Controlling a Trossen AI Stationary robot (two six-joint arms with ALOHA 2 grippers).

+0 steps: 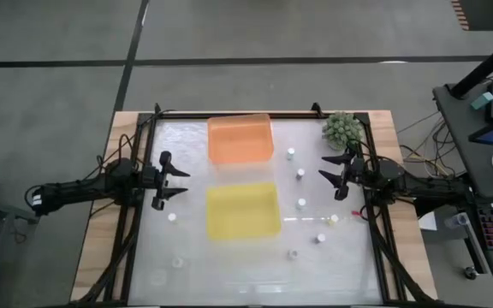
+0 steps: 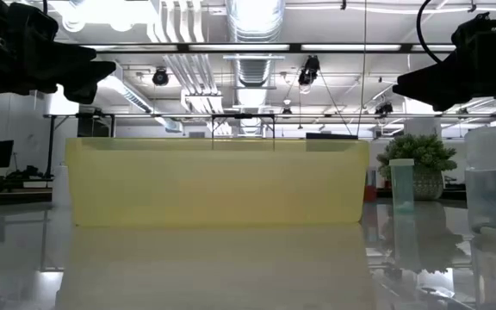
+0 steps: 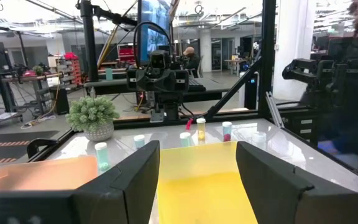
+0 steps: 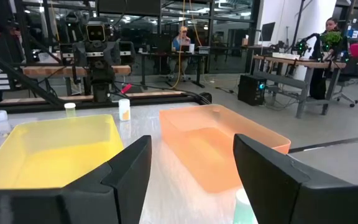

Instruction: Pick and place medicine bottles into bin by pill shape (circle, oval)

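Several small white-capped medicine bottles stand upright on the table: most of them to the right of the bins, and two more (image 1: pixel 172 217) on the left. An orange bin (image 1: pixel 240 139) stands far of a yellow bin (image 1: pixel 243 210). My left gripper (image 1: pixel 182 182) hovers open at the left, level, pointing over the yellow bin (image 3: pixel 197 180). My right gripper (image 1: pixel 323 168) hovers open at the right, facing both bins (image 4: pixel 222 143). Neither gripper has anything between its fingers.
A green spiky plant ball in a pot (image 1: pixel 341 128) stands at the far right corner, close behind my right arm. Black frame rails run along the table's left and right edges (image 1: pixel 135 239). Open tabletop lies near of the yellow bin (image 1: pixel 238 274).
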